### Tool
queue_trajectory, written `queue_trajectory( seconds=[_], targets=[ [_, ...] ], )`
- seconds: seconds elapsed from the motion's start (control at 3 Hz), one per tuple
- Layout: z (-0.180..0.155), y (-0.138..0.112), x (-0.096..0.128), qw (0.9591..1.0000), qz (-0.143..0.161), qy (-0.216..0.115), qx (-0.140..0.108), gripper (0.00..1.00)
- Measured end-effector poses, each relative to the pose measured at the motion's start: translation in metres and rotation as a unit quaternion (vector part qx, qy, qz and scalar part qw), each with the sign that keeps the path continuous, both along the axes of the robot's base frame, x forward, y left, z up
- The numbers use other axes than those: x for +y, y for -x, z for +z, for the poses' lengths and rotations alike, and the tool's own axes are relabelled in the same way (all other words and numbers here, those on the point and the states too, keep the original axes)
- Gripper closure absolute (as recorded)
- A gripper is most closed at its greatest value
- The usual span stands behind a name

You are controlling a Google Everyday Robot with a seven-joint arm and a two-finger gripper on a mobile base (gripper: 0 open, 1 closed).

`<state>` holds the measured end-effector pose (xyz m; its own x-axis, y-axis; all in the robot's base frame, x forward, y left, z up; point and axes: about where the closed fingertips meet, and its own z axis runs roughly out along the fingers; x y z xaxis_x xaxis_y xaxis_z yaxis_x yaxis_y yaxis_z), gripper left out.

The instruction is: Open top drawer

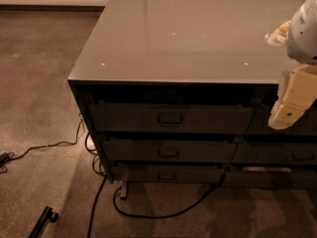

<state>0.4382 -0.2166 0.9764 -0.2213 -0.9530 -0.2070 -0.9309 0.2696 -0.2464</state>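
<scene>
The top drawer (171,118) is a wide dark brown drawer front just under the countertop, with a small rectangular loop handle (170,118) at its centre. Its front looks pushed in, and none of its inside shows. Two slimmer look-alike drawers (168,151) sit below it. My gripper (287,114) hangs at the right edge of the view, cream-coloured and pointing down. It is in front of the neighbouring column, well to the right of the handle and apart from it.
A glossy grey countertop (198,29) covers the cabinet. The neighbouring column's dark drawers (292,155) are at the right. Black cables (148,214) trail over the carpet below and to the left. A black bar (42,221) lies on the floor at bottom left.
</scene>
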Motion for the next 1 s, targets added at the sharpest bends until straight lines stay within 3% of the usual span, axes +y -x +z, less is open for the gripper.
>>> queue_trajectory(
  seconds=[0.67, 1.0],
  targets=[
    [-0.004, -0.005, 0.008, 0.9999, 0.013, 0.009, -0.005, 0.00],
    [-0.031, -0.012, 0.029, 0.9970, 0.072, -0.015, 0.021, 0.00]
  ],
)
